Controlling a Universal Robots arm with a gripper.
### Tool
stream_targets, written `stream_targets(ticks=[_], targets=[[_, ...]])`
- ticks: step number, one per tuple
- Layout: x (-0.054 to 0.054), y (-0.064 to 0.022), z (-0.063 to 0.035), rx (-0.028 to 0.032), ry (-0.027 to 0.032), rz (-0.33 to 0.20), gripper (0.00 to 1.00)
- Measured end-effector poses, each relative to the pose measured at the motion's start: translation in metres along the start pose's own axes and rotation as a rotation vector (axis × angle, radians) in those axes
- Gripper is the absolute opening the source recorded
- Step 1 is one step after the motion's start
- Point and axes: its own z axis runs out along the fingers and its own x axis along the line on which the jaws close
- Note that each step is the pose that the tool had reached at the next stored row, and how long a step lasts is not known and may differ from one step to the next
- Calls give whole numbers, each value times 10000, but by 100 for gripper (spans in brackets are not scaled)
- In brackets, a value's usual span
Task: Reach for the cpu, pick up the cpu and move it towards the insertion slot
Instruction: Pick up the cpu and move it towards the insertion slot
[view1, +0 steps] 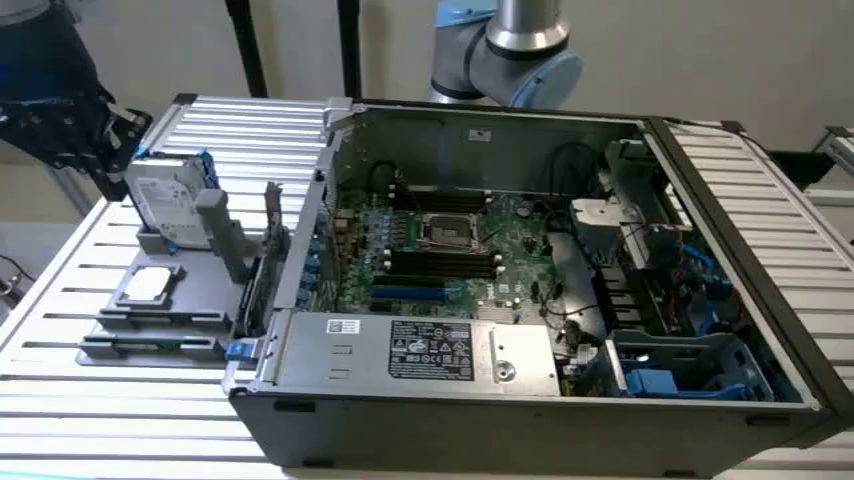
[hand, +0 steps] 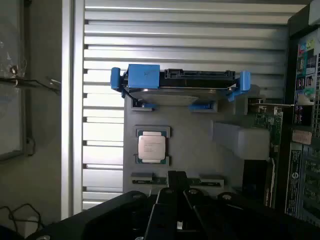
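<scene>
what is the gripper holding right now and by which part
Nothing is held. The gripper is shut and empty; the small flat square silvery-topped cpu lies on the grey tray.

1 arm (view1: 509, 45) up w/ jaws shut, empty

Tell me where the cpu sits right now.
The cpu lies flat on the grey holder tray at the exterior view's left, outside the open computer case, next to the upright hard drive.
</scene>
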Motion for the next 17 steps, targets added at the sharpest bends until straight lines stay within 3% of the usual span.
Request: stream_targets(ticks=[13, 17], targets=[[4, 1, -1, 1, 3, -1, 11], [64, 54, 8, 1, 2, 0, 11]])
